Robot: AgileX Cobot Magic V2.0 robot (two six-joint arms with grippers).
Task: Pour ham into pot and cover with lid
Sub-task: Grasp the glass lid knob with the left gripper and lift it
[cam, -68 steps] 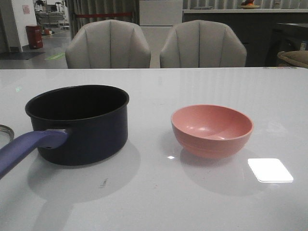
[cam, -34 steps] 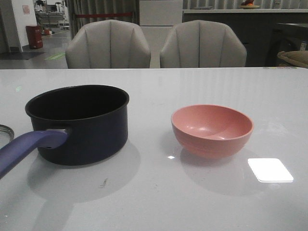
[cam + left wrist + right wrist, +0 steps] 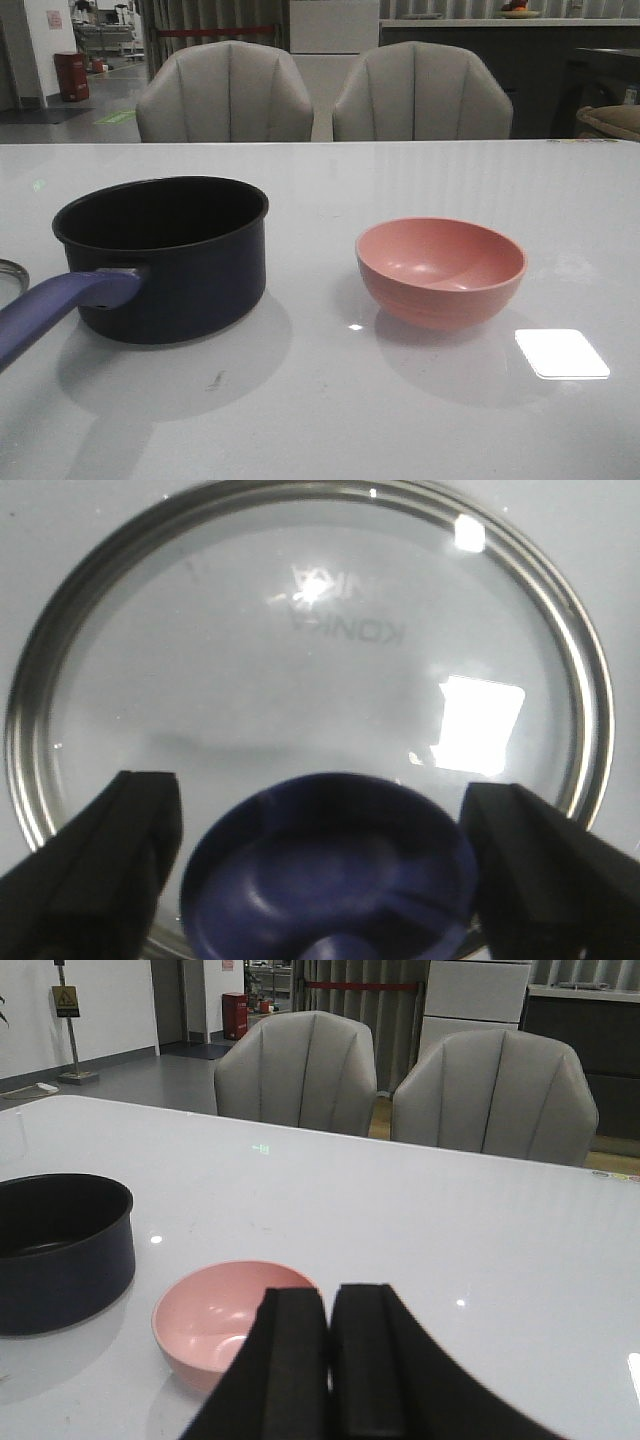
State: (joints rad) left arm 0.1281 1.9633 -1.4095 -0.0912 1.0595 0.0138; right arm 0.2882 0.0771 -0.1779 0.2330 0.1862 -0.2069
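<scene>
Left wrist: round glass lid (image 3: 300,680) (steel-rimmed) — tool (image 3: 320,875) spread.

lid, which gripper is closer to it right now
Left. The left gripper hangs open right over the lid, fingers either side of its knob. The right gripper is shut, over by the pink bowl, away from the lid.

Dark pot (image 3: 170,258) stands upright; glass lid (image 3: 300,670) lies flat.

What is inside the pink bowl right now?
The bowl looks empty: only bare pink inner wall shows from the front and right wrist cameras. The right tool covers its near rim there.
</scene>
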